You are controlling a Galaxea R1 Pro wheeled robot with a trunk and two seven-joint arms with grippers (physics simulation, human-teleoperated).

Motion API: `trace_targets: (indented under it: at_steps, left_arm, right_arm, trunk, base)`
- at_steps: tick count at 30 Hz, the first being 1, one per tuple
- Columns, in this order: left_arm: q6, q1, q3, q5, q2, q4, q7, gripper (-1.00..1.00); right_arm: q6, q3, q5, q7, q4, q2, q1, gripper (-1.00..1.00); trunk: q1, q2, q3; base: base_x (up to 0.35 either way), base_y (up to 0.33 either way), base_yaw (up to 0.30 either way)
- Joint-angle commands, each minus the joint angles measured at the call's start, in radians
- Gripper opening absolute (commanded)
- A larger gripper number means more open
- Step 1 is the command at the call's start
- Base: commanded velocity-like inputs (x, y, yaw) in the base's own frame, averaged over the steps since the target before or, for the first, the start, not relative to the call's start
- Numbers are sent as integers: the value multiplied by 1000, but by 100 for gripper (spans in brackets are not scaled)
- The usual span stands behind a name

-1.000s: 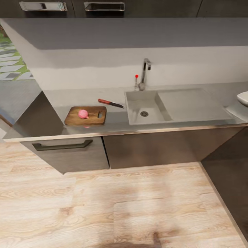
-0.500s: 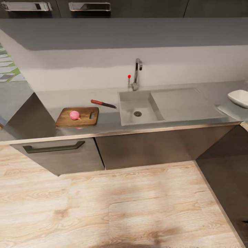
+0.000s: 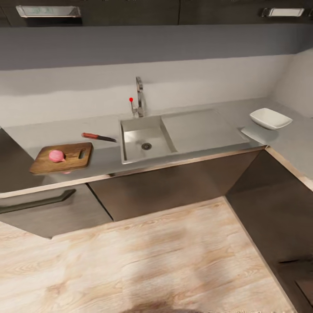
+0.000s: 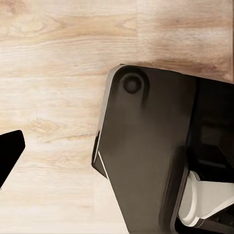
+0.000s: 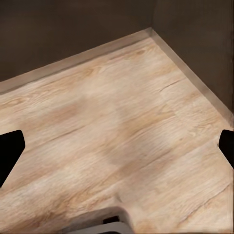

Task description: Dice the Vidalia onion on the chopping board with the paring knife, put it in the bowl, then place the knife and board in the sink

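1. Onion (image 3: 56,155) sits on chopping board (image 3: 62,158), at the worktop (image 3: 208,130) left end
2. Paring knife (image 3: 98,137) lies between board and sink (image 3: 145,143)
3. Bowl (image 3: 270,118) far right
4. Right tool (image 5: 117,146) released over wood floor (image 5: 122,126); left tool (image 4: 9,156): cannot tell

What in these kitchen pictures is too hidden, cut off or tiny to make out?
- Paring knife, head view: too small to tell its edge.
- Left jaws, left wrist view: one dark tip shows; a large dark robot part hides the other.
- Lower cabinet handle, head view: cut by the left edge.
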Motion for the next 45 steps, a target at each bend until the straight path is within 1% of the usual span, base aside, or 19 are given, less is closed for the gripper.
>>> trace_targets:
  at_steps: [1,5,13,20,24,28,30,31,32,33,34,36,37,39,40,42,43,44,45]
  left_arm:
    - [0,1,3,8,-1,-1,-8,100]
    - [0,1,3,8,-1,1,-8,100]
    - [0,1,3,8,-1,5,-8,100]
    - [0,1,3,9,-1,6,-8,100]
    - [0,1,3,8,-1,6,-8,100]
    - [0,1,3,8,-1,6,-8,100]
    - [0,1,3,8,-2,6,-8,100]
    - [0,1,3,8,-2,7,-8,100]
    - [0,1,3,8,-3,10,-8,100]
    - [0,1,3,8,-4,12,-8,100]
    - [0,1,3,7,-6,15,-8,100]
    - [0,1,1,3,-7,18,-8,100]
    - [0,1,0,2,-8,19,-8,100]
    - [0,1,-8,-2,-8,21,-8,100]
    - [0,1,-11,-3,-8,22,-8,100]
    - [0,1,-24,-5,-9,24,-8,100]
    - [0,1,-27,-5,-9,25,-8,100]
    - [0,1,-30,-6,-9,27,-8,100]
    - [0,1,-33,-6,-9,28,-8,100]
  right_arm:
    - [-1,6,0,-10,-1,-2,0,100]
    - [-1,6,0,-10,-1,-2,0,100]
    - [-1,6,0,-10,-1,-3,0,100]
    - [-4,6,0,-10,-1,-3,0,100]
    - [1,6,2,-10,8,-4,0,100]
    - [19,5,4,-15,-25,-4,-2,100]
    - [71,5,5,-30,-79,-5,-13,100]
    - [134,5,8,-45,-128,-5,-22,100]
    - [214,5,15,-64,-183,-6,-30,100]
    - [257,5,22,-75,-214,-6,-32,100]
    - [345,4,41,-98,-281,-7,-36,100]
    - [506,4,108,-147,-429,-7,-40,100]
    - [541,3,129,-160,-466,-7,-41,100]
    - [666,1,208,-218,-597,-6,-45,100]
    - [695,0,224,-232,-624,-5,-50,100]
    - [805,-1,261,-285,-712,-4,-88,100]
    - [831,-1,267,-295,-727,-4,-102,100]
    - [879,-1,275,-312,-751,-4,-133,100]
    - [943,-2,281,-328,-772,-3,-194,100]
  trunk:
    - [1,-2,-1]
    - [1,-2,2]
    - [1,-2,6]
    - [1,-2,10]
    - [1,-2,11]
    - [1,-2,11]
    - [1,-2,11]
    - [1,-2,11]
    - [1,-2,11]
    - [1,-2,11]
    - [1,-2,11]
    - [1,-2,11]
    - [1,-2,11]
    - [1,-2,11]
    - [1,-2,11]
    - [1,-2,11]
    - [1,-2,11]
    - [1,-2,11]
    - [1,-2,11]
  base:
    - [7,-14,-270]
    - [2,33,-270]
    - [0,195,-271]
    - [0,19,-267]
    - [0,2,-123]
    - [0,0,-27]
    - [0,0,-9]
    - [0,0,-5]
    - [0,0,-3]
    - [0,0,-3]
    - [0,0,-2]
    - [0,0,-1]
    - [0,0,0]
    - [0,0,0]
    - [0,0,0]
    - [0,0,0]
    - [0,0,0]
    - [0,0,0]
    - [0,0,0]
